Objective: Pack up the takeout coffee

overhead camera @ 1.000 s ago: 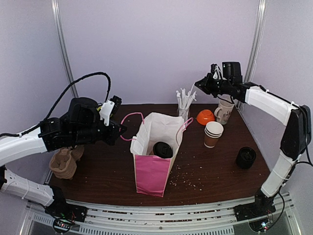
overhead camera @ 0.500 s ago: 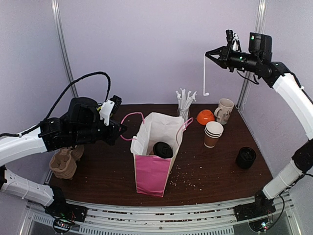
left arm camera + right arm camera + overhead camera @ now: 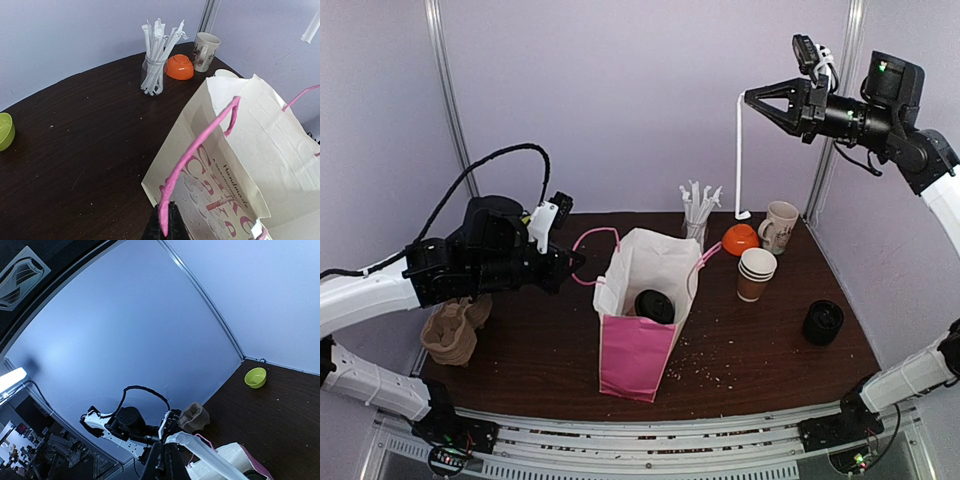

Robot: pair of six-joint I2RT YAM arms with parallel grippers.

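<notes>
The dark wooden table [image 3: 520, 370] bears an open pink-and-white paper bag [image 3: 632, 350], and the takeout coffee [image 3: 653, 305] stands upright inside it. The left gripper [image 3: 572, 266] is clamped on the bag's pink handle [image 3: 200, 145]. High above, the right gripper [image 3: 752, 99] pinches a wrapped straw [image 3: 737, 150], which hangs down.

1. The side of the paper bag [image 3: 270, 150] carries small dark lettering that reads "Handmade".
2. Beside that, big pink letters seem to spell "Cake", partly cut off.
3. The mug [image 3: 205, 46] beyond the bag has dark print, too small to read.
</notes>
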